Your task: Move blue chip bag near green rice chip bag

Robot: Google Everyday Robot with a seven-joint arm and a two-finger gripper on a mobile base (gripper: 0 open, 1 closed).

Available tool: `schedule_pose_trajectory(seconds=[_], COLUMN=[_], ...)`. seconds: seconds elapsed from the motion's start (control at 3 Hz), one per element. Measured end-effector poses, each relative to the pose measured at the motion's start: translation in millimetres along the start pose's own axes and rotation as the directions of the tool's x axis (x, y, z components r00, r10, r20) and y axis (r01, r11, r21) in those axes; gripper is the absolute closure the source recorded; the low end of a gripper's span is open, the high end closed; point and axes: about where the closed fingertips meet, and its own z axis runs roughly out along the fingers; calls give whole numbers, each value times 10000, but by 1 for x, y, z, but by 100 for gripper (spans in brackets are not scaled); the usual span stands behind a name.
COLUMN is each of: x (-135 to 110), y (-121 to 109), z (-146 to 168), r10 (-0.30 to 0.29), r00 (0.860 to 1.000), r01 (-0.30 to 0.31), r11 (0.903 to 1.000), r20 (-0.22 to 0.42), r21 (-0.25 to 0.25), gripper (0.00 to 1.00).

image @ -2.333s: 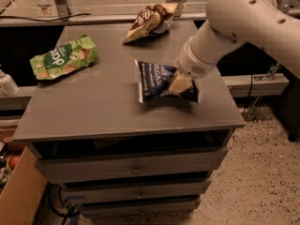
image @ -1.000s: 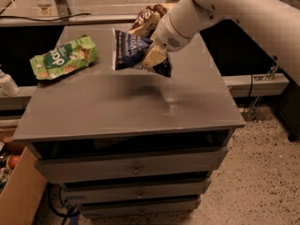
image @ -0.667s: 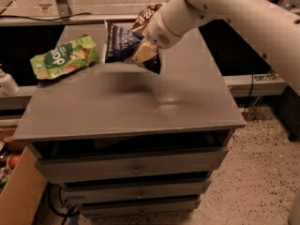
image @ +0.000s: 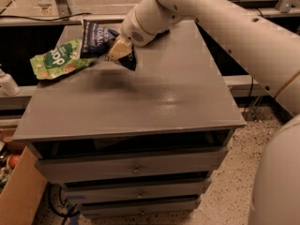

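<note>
The blue chip bag (image: 97, 40), dark navy with white lettering, hangs in the air above the left back part of the grey cabinet top (image: 154, 97). My gripper (image: 117, 49) is shut on the bag's right side, its tan fingers (image: 119, 48) pinching it. The green rice chip bag (image: 57, 60) lies flat at the cabinet's left edge, just left of and below the blue bag; the blue bag's left end overlaps it in view.
My white arm (image: 220, 18) reaches in from the upper right and hides the back of the cabinet top. A white bottle (image: 7, 82) stands on the shelf to the left. A cardboard box (image: 18, 196) sits on the floor at lower left.
My gripper lifted the blue chip bag off the cabinet's middle right and carried it left and back, to just beside the green rice chip bag.
</note>
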Motion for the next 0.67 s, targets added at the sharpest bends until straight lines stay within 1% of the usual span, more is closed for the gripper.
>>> schedule_pose_trajectory(seconds=[0.67], x=[-26], y=[18], z=[62], r10=[-40], r00=[9993], r01=[71], r11=[9967], r20=[382], r21=[-813], gripper=[100])
